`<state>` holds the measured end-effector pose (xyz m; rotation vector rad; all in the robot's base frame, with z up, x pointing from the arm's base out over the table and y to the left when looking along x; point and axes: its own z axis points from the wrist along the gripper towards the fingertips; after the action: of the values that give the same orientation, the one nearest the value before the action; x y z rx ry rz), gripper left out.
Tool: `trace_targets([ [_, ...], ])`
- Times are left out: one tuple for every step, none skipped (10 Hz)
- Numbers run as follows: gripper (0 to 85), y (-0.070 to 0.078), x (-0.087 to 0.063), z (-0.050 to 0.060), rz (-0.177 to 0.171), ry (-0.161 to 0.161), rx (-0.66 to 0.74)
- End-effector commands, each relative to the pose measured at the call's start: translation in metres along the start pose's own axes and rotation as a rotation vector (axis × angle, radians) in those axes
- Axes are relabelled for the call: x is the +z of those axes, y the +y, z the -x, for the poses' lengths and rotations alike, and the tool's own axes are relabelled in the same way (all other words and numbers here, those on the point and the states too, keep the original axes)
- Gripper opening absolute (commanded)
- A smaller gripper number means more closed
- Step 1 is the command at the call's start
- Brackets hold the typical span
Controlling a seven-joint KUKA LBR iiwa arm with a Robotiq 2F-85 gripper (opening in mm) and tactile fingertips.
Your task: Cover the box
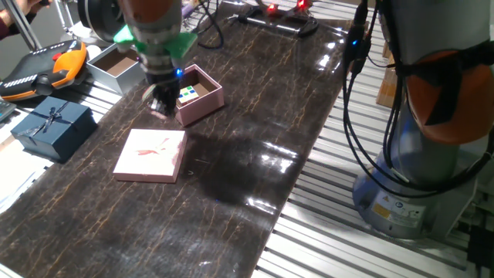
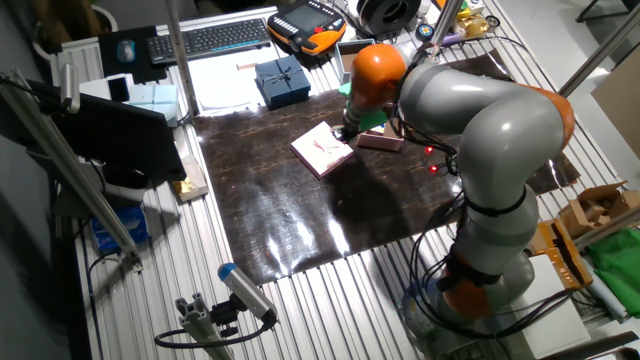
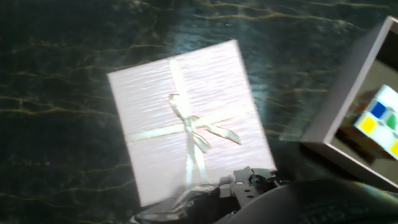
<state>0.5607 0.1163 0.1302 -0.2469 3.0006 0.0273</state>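
Observation:
The pale pink box stands open on the dark mat with a coloured cube inside. Its pink lid with a thin bow lies flat on the mat, in front and to the left of the box. My gripper hangs low between them, just off the box's left wall and above the lid's far edge. In the hand view the lid fills the centre and the box is at the right. My gripper is shut, with nothing held. In the other fixed view, the arm hides most of the box beside the lid.
A grey box with a brown inside stands behind and to the left of my gripper. A dark blue box with a bow sits off the mat's left edge, with an orange teach pendant behind it. Cables hang on the right by the robot base.

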Motion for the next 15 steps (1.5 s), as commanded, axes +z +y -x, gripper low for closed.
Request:
trace_targets([
  [0.7,0.007,0.008,0.002,-0.006,-0.004,-0.012],
  [0.7,0.011,0.016,0.004,-0.004,0.002,-0.030],
  [0.7,0.015,0.020,0.008,0.007,0.011,-0.033],
  [0.7,0.020,0.022,0.014,0.007,0.016,-0.040],
  [0.7,0.024,0.026,0.020,-0.001,0.017,-0.047],
  [0.7,0.026,0.031,0.023,-0.001,0.015,-0.050],
  [0.7,0.027,0.034,0.025,0.005,0.014,-0.054],
  [0.7,0.028,0.038,0.026,0.015,0.009,-0.060],
  [1.0,0.028,0.039,0.028,0.024,0.010,-0.065],
  [7.3,0.029,0.040,0.030,0.024,0.007,-0.065],
  [15.0,0.030,0.041,0.031,0.018,0.012,-0.067],
  [21.7,0.030,0.044,0.032,0.013,0.006,-0.065],
  [29.3,0.030,0.046,0.033,0.017,-0.004,-0.058],
  [30.0,0.031,0.048,0.033,0.018,-0.009,-0.058],
  [28.7,0.031,0.050,0.033,0.016,-0.007,-0.073],
])
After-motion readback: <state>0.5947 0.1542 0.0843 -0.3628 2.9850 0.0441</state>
